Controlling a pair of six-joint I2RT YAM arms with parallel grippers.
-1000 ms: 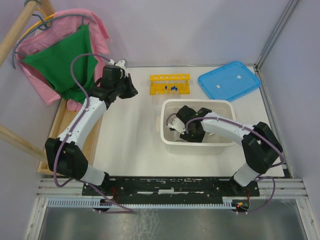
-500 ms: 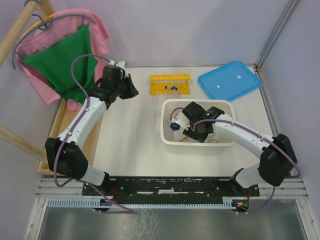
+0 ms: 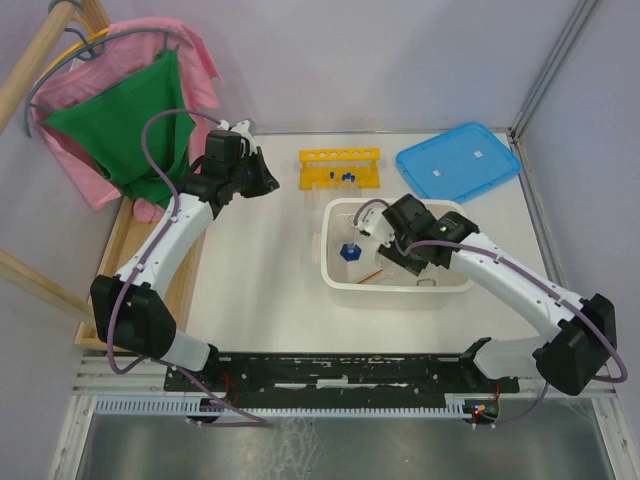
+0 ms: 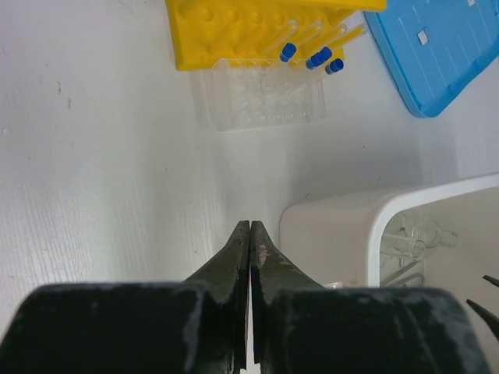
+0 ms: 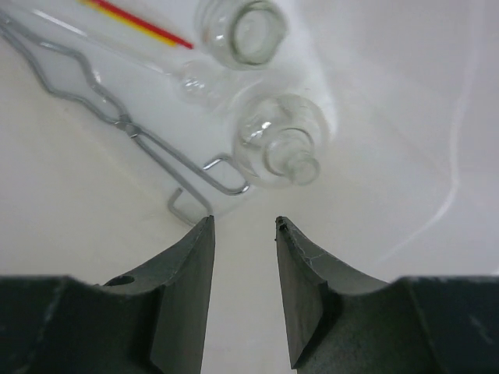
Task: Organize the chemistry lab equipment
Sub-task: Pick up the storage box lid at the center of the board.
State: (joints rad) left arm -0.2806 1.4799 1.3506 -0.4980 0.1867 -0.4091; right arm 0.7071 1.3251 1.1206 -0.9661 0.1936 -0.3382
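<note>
- So, the right gripper (image 5: 243, 222) is up over the white tub (image 3: 395, 292), jaws spread a little with nothing between them.
- Just past its tips there's a small glass flask (image 5: 281, 144), with a second flask (image 5: 238, 27) further on. The metal tongs (image 5: 117, 117) lie beside them, and the thin red rod (image 5: 140, 22) is at the far end.
- Meanwhile the left gripper (image 4: 249, 227) hangs over the bare table (image 4: 101, 156), jaws pressed together, holding nothing.
- Over at the back, the yellow rack (image 4: 234, 31) has a few blue-capped tubes (image 4: 312, 58) in it, and the blue lid (image 3: 458, 160) sits just to its right.
</note>
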